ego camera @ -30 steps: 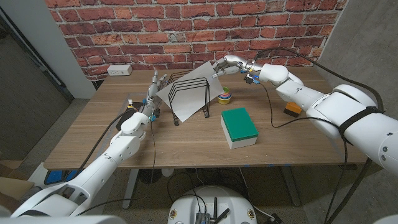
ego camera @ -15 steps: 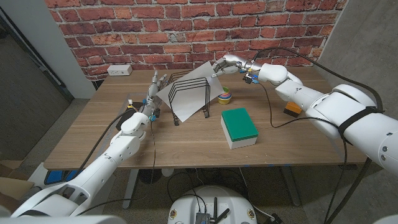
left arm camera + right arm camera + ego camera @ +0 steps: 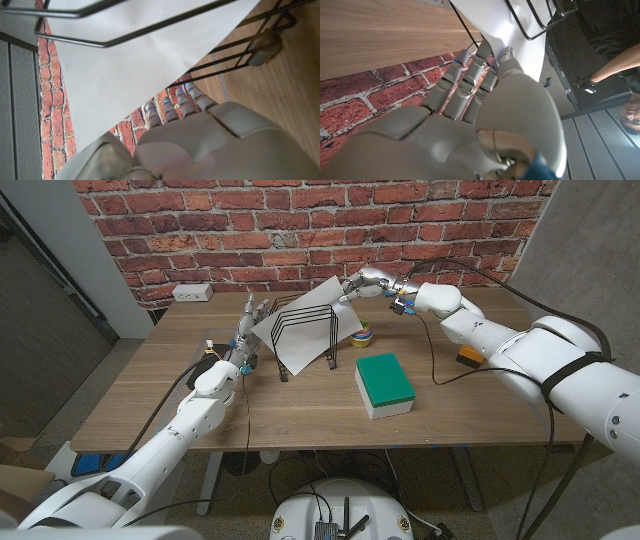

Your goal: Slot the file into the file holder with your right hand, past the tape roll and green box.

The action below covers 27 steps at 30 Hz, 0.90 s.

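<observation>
A white file (image 3: 300, 328) leans tilted through the black wire file holder (image 3: 305, 340) at the table's middle back. My right hand (image 3: 366, 283) pinches the file's upper right corner; its fingers (image 3: 470, 80) lie against the sheet (image 3: 507, 22). My left hand (image 3: 245, 330) stands upright with fingers apart just left of the holder, at the file's left edge, holding nothing. Its fingers (image 3: 175, 107) reach toward the sheet (image 3: 135, 75) and the wires (image 3: 225, 60). A tape roll (image 3: 362, 336) lies right of the holder. The green box (image 3: 384, 384) sits nearer the front.
A white power strip (image 3: 191, 293) lies at the back left. An orange and black object (image 3: 468, 356) sits at the right, partly behind my right arm. A brick wall stands behind the table. A person (image 3: 615, 65) shows in the right wrist view.
</observation>
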Available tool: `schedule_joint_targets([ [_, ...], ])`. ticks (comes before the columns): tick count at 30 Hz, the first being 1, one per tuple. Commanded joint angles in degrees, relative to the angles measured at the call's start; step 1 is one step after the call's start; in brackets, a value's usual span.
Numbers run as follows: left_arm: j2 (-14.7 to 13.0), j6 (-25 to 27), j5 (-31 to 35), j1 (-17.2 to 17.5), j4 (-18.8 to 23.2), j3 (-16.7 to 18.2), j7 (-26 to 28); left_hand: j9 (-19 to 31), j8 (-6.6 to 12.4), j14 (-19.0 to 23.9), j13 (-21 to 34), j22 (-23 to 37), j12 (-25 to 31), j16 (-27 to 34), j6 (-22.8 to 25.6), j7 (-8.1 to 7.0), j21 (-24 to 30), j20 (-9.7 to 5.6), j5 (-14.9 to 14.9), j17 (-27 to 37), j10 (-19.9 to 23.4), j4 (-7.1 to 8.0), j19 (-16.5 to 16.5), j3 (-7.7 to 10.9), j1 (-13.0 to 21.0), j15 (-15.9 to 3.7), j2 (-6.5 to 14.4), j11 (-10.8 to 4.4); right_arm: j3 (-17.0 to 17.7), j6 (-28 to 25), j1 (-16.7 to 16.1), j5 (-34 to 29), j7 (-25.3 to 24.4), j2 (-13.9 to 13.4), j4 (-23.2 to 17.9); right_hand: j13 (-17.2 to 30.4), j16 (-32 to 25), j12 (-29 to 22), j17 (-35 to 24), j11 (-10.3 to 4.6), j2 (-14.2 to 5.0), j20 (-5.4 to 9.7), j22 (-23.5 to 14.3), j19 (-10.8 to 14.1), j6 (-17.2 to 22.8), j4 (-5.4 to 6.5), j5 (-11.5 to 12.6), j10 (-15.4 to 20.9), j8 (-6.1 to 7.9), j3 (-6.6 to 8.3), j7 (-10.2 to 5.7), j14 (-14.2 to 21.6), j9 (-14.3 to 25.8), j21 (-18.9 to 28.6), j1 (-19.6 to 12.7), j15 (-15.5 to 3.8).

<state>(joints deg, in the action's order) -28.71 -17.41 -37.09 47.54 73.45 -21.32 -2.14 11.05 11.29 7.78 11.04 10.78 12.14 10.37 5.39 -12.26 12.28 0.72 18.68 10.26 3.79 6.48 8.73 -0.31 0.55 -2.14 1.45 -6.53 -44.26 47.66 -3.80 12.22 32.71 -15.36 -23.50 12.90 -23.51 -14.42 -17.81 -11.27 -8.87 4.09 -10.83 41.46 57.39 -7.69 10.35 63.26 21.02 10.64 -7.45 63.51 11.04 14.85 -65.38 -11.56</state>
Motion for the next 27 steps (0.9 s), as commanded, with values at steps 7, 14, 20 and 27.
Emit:
schedule_joint_targets([
  [7,0.0,0.0,0.0,-0.1,0.0,0.0,0.0,0.2,0.10,0.4,0.3,0.3,0.1,0.3,0.1,-0.30,0.1,0.06,0.5,0.1,-0.1,-0.03,0.3,0.29,-0.1,-0.21,0.3,-0.45,2.9,-2.5,-0.9,4.5,3.5,0.9,1.2,0.4,0.4,-0.2,-0.1,-0.13,-0.70,7.77,-0.1,0.4,0.4,0.14,0.1,0.6,0.33,0.70,-0.07,0.4,0.1,0.3,0.2,-1.71],
  [14,0.0,0.0,0.0,-0.1,0.0,0.0,0.0,0.2,0.10,0.4,0.3,0.3,0.1,0.3,0.2,-0.30,0.1,0.08,0.5,0.1,0.0,-0.03,0.2,0.29,-0.1,-0.21,0.2,-0.43,4.5,-3.4,-1.2,6.7,5.2,1.5,1.9,0.6,0.6,-0.1,-0.2,-0.09,-0.65,7.79,-0.1,0.5,0.6,0.03,0.0,0.5,0.34,0.93,-0.12,0.6,0.1,0.4,0.2,-1.85],
  [20,0.0,0.0,0.0,-0.1,0.0,0.0,0.0,0.2,0.10,0.4,0.3,0.3,0.1,0.3,0.1,-0.30,0.1,0.08,0.5,0.1,-0.1,-0.03,0.2,0.29,-0.1,-0.23,0.2,-0.44,5.9,-4.5,-1.5,8.4,6.6,2.0,2.2,0.9,0.8,-0.1,-0.2,-0.09,-0.58,7.81,-0.1,0.5,0.6,0.03,0.0,0.5,0.29,1.07,-0.16,0.6,0.1,0.5,0.4,-1.75],
  [27,0.0,0.0,0.0,0.0,0.0,0.0,0.0,0.2,0.09,0.4,0.3,0.3,0.1,0.3,0.1,-0.30,0.1,0.07,0.5,0.1,-0.1,-0.03,0.3,0.30,-0.1,-0.21,0.3,-0.44,7.4,-5.7,-2.0,10.1,8.2,2.6,2.5,1.0,0.9,0.0,-0.3,0.03,-0.58,7.82,-0.2,0.6,0.6,-0.05,0.0,0.6,0.24,1.26,-0.13,0.8,0.1,0.6,0.5,-1.78],
])
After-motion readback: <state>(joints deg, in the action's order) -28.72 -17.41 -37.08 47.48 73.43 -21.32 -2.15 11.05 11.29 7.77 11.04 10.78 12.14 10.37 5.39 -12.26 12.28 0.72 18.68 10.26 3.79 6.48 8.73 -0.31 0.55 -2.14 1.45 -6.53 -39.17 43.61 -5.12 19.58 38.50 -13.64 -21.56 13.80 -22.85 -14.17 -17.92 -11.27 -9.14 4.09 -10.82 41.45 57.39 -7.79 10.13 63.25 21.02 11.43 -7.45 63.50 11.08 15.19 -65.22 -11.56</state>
